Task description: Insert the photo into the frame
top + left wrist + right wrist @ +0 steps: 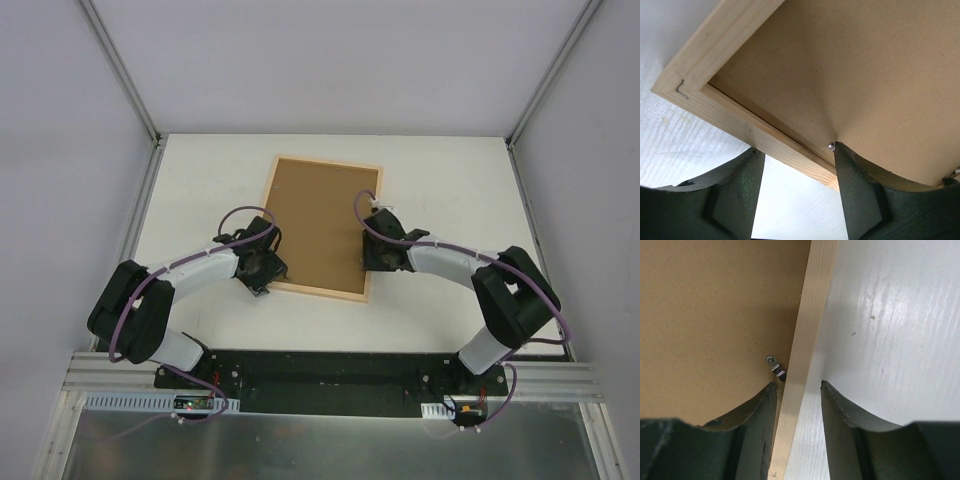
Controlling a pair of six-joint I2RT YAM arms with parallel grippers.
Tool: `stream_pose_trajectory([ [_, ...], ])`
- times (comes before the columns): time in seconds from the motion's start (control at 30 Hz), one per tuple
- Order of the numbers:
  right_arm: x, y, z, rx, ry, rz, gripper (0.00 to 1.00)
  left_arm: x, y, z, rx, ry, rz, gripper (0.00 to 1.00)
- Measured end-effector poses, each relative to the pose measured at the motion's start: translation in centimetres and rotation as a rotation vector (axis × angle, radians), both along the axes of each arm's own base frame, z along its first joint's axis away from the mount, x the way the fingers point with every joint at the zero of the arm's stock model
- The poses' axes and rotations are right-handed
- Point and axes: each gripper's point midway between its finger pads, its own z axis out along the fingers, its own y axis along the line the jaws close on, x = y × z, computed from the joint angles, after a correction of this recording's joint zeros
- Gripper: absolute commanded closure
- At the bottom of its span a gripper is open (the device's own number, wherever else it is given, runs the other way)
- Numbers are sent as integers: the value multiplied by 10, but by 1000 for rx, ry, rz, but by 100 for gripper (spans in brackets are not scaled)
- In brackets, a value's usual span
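A: What is lying out there?
B: The frame [330, 162], flat on the table [200, 180] with its back up, toward the far side and a little askew. It is made of narrow strips of pale, straight-grained wood, joined at the corner with a staple [681, 89].
A: And inside it?
B: A backing board [318, 225] of smooth, matte brown fibreboard, filling the whole opening. A small metal tab [774, 364] sits on the board right against the right-hand strip. What lies under the board is hidden.
A: The surface?
B: Painted white, with a faint brushed grain and a few specks. Pale grey walls [60, 150] stand on three sides, with aluminium struts [125, 75] running up from the far corners.
A: The claws?
B: The left gripper [796, 149] straddles the near strip close to the near-left corner, with one dark finger [735, 195] over bare table and the other over the board. White table shows between finger and wood — it is released, grasping nothing. The right gripper [798, 384] straddles the right strip, one finger over the board and one over the table, with gaps on both sides — released as well.
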Motion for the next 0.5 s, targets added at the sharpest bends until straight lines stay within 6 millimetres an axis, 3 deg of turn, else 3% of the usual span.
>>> stream_pose_trajectory([
  [0.2,7,5,0,-36,18,42,57,0,1,0,5,-5,-21,44],
  [0.5,14,7,0,-46,17,40,87,-1,1,0,6,-5,-25,44],
])
